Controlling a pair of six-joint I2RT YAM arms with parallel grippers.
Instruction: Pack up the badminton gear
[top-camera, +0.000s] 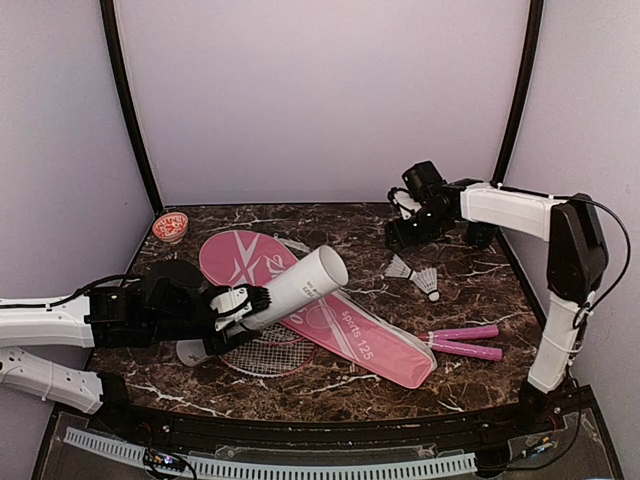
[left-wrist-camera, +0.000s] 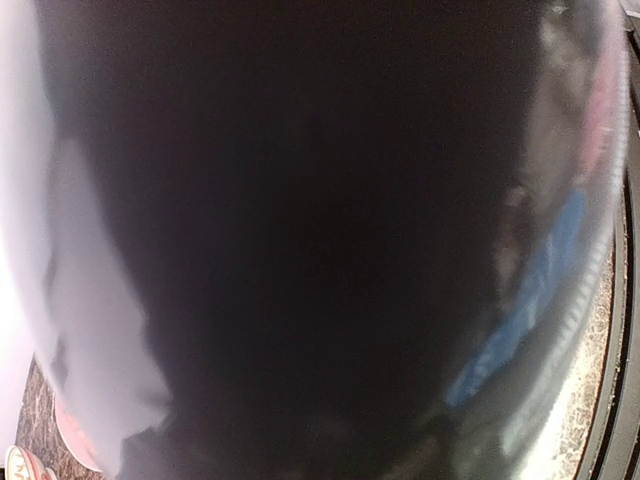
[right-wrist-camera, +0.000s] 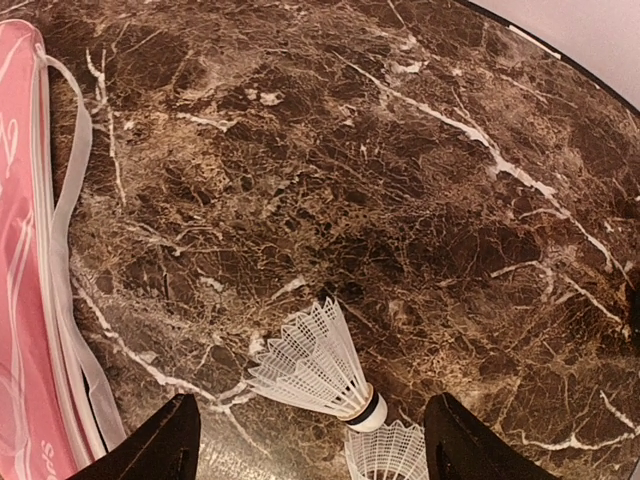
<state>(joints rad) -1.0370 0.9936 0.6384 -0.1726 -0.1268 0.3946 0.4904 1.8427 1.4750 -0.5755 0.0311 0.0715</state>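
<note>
My left gripper (top-camera: 238, 305) is clenched on the tube (top-camera: 300, 283), which is held tilted above the bag (top-camera: 360, 340). My right gripper (top-camera: 403, 232) hangs released over the back right of the desk (top-camera: 330, 390). Two shuttlecocks (right-wrist-camera: 315, 372) lie touching on the desk just below it, apart from its fingers (right-wrist-camera: 150, 450).

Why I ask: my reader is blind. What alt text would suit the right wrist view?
Two white feather shuttlecocks lie close together on a brown marble table, just ahead of the right end effector, whose dark fingers stand open. A pink bag with a white strap runs along the left edge.
</note>
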